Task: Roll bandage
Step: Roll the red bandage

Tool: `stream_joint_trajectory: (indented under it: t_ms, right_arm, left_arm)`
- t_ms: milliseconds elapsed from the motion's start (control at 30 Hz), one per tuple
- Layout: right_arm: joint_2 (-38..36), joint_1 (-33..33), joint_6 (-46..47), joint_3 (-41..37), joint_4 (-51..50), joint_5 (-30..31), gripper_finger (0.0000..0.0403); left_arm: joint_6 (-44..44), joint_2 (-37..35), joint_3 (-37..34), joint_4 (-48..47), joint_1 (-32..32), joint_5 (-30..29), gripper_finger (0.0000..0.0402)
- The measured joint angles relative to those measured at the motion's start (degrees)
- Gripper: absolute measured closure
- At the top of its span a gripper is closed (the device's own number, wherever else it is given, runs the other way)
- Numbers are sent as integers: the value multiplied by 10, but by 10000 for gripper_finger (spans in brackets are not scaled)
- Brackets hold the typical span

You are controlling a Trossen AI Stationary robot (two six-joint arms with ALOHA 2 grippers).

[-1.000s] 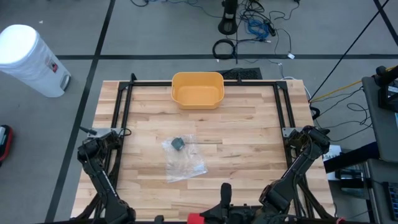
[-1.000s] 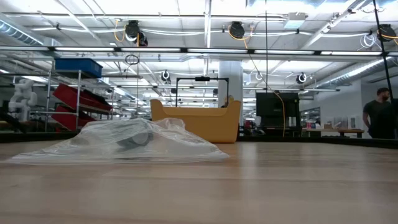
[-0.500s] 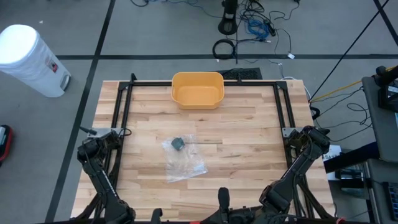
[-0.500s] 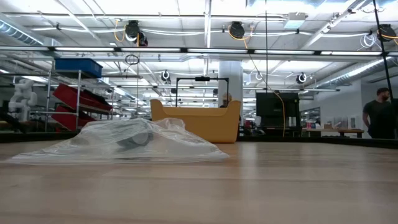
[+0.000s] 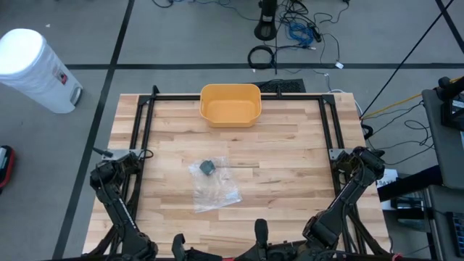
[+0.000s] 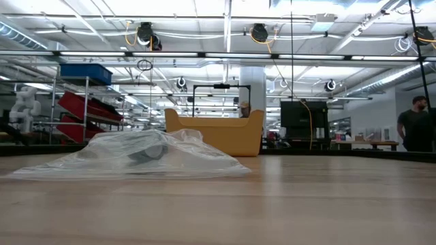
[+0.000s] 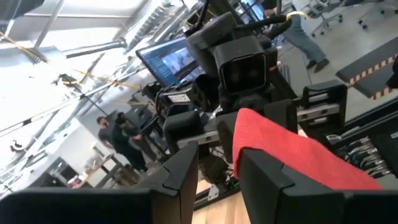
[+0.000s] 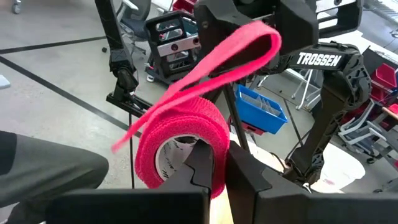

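Note:
A red bandage roll (image 8: pixel 180 146) is held up over the table's near edge with my right gripper (image 8: pixel 219 163) shut on it. Its loose tail (image 8: pixel 211 62) runs up in a loop to my left gripper (image 7: pixel 217 171), which faces the right one and stands open. The same tail (image 7: pixel 298 152) shows red beside one of the left fingers. In the high view only dark parts of both grippers show at the near edge, the left (image 5: pixel 177 243) and the right (image 5: pixel 259 230). My left gripper has the bandage's tail (image 7: pixel 255 127) lying over the top of one finger (image 7: pixel 264 177); nothing sits between its fingers. My right gripper pinches the roll's wall (image 8: pixel 217 158) at one side between its two fingers. One finger (image 8: pixel 200 163) stands in front of the roll's hollow and the other (image 8: pixel 249 180) outside it. The roll is lifted clear of the table.
A clear plastic bag (image 5: pixel 214 187) with a small grey thing (image 5: pixel 208 167) in it lies flat on the table's middle. A yellow bin (image 5: pixel 230 104) stands at the far edge. Black rails (image 5: pixel 145 130) run along the table's sides. People stand in the room behind.
My left gripper has turned about its own line at the near edge, and one of its dark fingers now shows in the high view. The red bit of bandage that showed there a second ago has gone out of that view. The bag and the bin have kept still.

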Motion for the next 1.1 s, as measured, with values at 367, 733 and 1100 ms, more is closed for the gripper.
stream_joint_trajectory:
  t_ms: [367,733,1100]
  right_arm:
    - [0,1,2,0,0,0,385]
    - [0,5,2,0,0,0,385]
    - [0,5,4,0,-3,0,385]
  left_arm:
    - [0,0,0,33,-2,-65,289]
    - [1,0,0,43,-7,-97,288]
    - [4,0,0,40,-20,-98,273]
